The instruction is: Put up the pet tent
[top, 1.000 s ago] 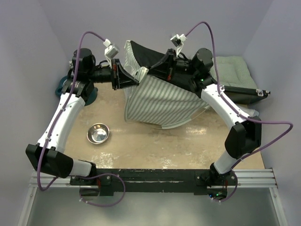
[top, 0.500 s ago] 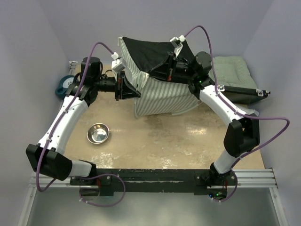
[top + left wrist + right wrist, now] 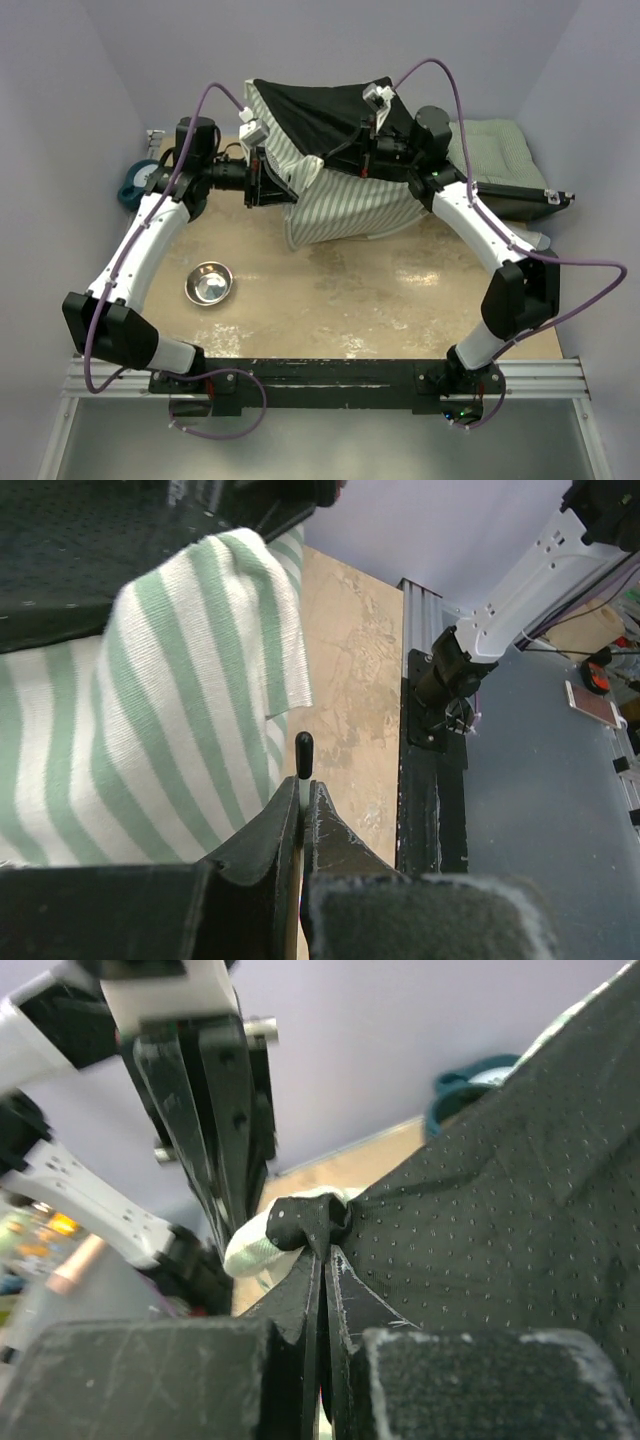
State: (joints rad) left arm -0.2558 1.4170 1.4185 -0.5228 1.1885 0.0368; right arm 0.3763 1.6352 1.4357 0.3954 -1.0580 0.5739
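The pet tent [image 3: 340,205], green-and-white striped fabric with a black dotted underside [image 3: 310,110], hangs lifted above the table's back between both grippers. My left gripper [image 3: 268,180] is shut on a thin white pole with a black tip [image 3: 303,755], right beside the striped fabric [image 3: 150,710]. My right gripper [image 3: 350,152] is shut on a bunched corner of the tent's black dotted fabric [image 3: 312,1222], with the striped edge [image 3: 250,1245] just beyond it. The left gripper's fingers [image 3: 215,1110] show close in the right wrist view.
A steel bowl [image 3: 209,284] sits on the tan table at front left. A green quilted cushion [image 3: 495,150] lies at back right over a dark tray [image 3: 520,200]. A teal object [image 3: 132,185] is at back left. Purple walls enclose the back and sides.
Both grippers have brought the tent lower. The fabric still has its black underside facing up. Neither gripper moved much sideways.
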